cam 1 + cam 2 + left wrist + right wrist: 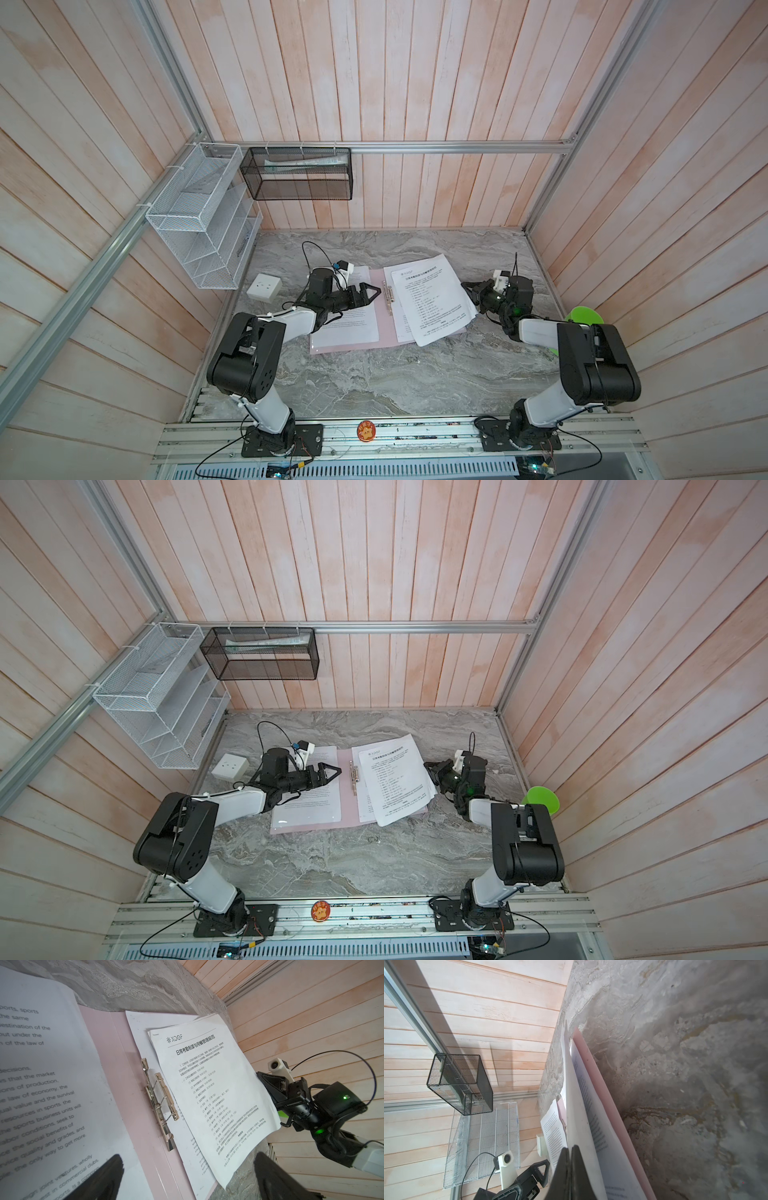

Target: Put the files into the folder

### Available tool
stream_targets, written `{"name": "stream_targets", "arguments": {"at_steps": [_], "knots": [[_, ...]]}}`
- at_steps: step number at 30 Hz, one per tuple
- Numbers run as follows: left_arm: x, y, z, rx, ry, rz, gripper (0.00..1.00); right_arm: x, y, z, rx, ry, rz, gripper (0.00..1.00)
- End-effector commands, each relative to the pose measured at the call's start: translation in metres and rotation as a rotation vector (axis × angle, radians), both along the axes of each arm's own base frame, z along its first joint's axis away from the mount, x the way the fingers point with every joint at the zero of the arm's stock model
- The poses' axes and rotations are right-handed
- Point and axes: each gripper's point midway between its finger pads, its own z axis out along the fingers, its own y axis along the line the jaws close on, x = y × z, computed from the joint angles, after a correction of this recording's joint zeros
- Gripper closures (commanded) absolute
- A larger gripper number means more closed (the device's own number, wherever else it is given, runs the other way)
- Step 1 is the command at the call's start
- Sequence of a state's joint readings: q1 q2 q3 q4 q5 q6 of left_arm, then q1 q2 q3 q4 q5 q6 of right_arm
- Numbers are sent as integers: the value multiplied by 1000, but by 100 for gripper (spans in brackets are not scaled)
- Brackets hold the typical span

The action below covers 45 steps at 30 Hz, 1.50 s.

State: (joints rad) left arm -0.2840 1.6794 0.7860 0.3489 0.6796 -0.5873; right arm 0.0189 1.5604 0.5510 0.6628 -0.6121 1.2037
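Your right gripper point(468, 291) is pinched shut on the right edge of the files point(432, 299) at mid-frame, left gripper point(374, 293) gaping empty; such light, floppy sheets likely slide, so hold that edge.

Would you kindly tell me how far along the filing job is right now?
Done: the pale pink flat folder lies open on the grey marble table, some printed pages already inside. In hand: the right gripper, jaws shut, pinches the edge of the skewed white printed paper sheets overhanging the cover; the left gripper hovers open near the silver metal clip. Left: squaring those sheets inside the folder.
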Motion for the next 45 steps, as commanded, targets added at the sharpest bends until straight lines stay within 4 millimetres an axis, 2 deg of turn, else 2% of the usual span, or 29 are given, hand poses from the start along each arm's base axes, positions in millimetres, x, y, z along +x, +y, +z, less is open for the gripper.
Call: {"name": "stream_targets", "arguments": {"at_steps": [1, 4, 9, 12, 15, 17, 19, 24, 28, 31, 37, 45], "knots": [[0, 3, -8, 14, 2, 3, 0, -19, 9, -3, 0, 32, 54, 89], [0, 2, -11, 9, 3, 2, 0, -30, 19, -3, 5, 31, 130, 77], [-1, 0, -17, -6, 16, -6, 0, -37, 33, -14, 23, 80, 248, 75], [-2, 1, -17, -6, 11, -8, 0, -37, 32, -21, -84, 99, 271, 67], [-4, 2, -13, 5, -2, -10, 0, -45, 44, -13, -196, 83, 379, 66], [-4, 4, -12, 23, -12, -4, 0, -57, 57, -11, -330, 93, 481, 72], [-4, 6, -11, 42, -18, 1, 0, -78, 68, -18, -486, 143, 589, 77], [-2, 9, -4, 57, -37, 20, 0, -136, 101, -35, -674, 211, 782, 69], [0, 9, 11, 42, -62, 28, 0, -167, 112, -45, -798, 244, 848, 69], [0, 10, 21, 41, -83, 35, 0, -183, 111, -49, -861, 265, 863, 69], [-3, 14, 23, 62, -92, 49, 0, -207, 97, -70, -912, 332, 875, 75], [-5, 16, 20, 70, -86, 54, 0, -203, 87, -89, -980, 353, 860, 76]]}}
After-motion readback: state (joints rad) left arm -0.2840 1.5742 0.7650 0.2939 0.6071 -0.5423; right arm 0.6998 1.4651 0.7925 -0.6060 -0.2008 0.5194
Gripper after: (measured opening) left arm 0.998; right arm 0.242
